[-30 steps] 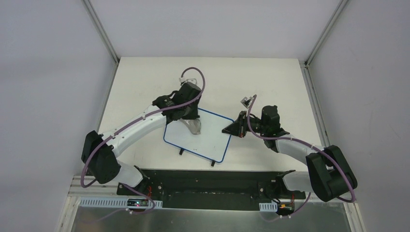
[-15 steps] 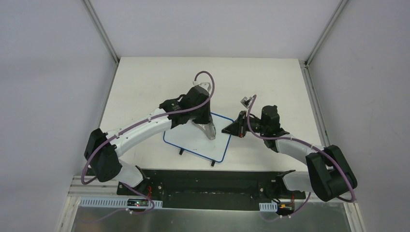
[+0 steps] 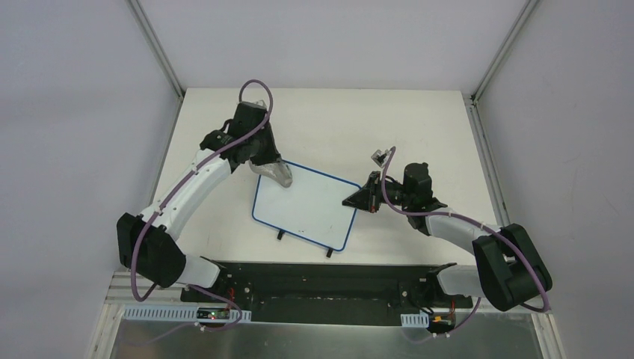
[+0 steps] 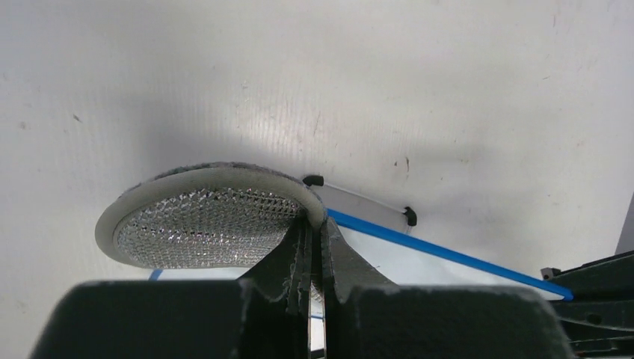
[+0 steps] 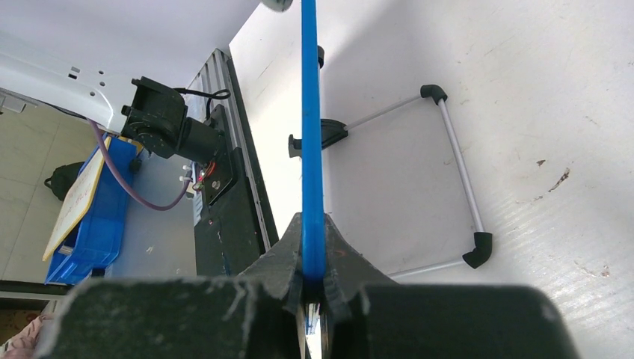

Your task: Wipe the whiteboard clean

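The whiteboard (image 3: pixel 306 209), white with a thin blue frame, is held raised on the table between the two arms, and its face shows no writing from above. My left gripper (image 3: pixel 271 169) is at the board's far left corner, shut on a grey wiping cloth (image 3: pixel 279 174). In the left wrist view the cloth (image 4: pixel 202 217) fans out left of the pinched fingertips (image 4: pixel 303 239), with the board's blue edge (image 4: pixel 441 254) just beyond. My right gripper (image 3: pixel 359 202) is shut on the board's right edge. The blue frame (image 5: pixel 310 149) runs straight up from its jaws.
A thin wire stand (image 5: pixel 457 157) with black corner pieces shows beneath the board. Two small black feet (image 3: pixel 327 254) stick out at the board's near edge. The black base rail (image 3: pixel 329 280) runs along the table's near edge. Grey walls enclose the table.
My left arm carried the cloth right across the board's middle, then swept it back up to the far left corner. The right arm and the board stayed still.
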`<state>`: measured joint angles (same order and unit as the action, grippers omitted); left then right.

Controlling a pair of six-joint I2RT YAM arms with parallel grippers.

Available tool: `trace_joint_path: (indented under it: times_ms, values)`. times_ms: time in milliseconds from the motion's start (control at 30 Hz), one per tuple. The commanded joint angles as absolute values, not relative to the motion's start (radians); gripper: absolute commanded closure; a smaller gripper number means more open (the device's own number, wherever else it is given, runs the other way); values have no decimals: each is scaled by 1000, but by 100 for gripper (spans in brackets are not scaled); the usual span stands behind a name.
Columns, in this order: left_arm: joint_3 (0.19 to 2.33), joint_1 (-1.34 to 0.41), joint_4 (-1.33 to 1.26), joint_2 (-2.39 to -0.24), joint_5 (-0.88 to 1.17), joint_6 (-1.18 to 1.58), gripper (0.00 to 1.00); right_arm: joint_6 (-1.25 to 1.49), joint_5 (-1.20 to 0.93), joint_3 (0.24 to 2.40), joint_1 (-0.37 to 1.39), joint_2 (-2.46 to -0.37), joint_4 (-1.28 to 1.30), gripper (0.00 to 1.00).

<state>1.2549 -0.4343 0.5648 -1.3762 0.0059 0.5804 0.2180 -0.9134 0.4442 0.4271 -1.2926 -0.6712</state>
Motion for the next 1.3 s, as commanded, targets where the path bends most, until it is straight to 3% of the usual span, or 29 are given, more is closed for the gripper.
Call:
trace_joint_path:
  times_ms: [0, 233, 500, 700, 900, 1167, 1267]
  values:
    - [1379, -415, 578, -1452, 64, 539, 100, 96, -989, 437, 457, -1311, -640, 100]
    - [1382, -488, 515, -1504, 181, 492, 100, 97, -978, 436, 458, -1329, -640, 100]
    - [1432, -813, 533, -1541, 158, 340, 100, 89, -959, 453, 485, -1373, -633, 100]
    - [1459, -898, 531, -1609, 246, 344, 100, 74, -947, 453, 490, -1356, -613, 100]
    - [1418, -814, 508, -1528, 187, 357, 100, 73, -946, 453, 490, -1357, -612, 100]
    - [1367, -546, 577, -1450, 28, 495, 100, 81, -939, 449, 491, -1361, -618, 100]
    - [1332, -461, 570, -1400, 54, 541, 100, 94, -940, 453, 492, -1379, -625, 100]
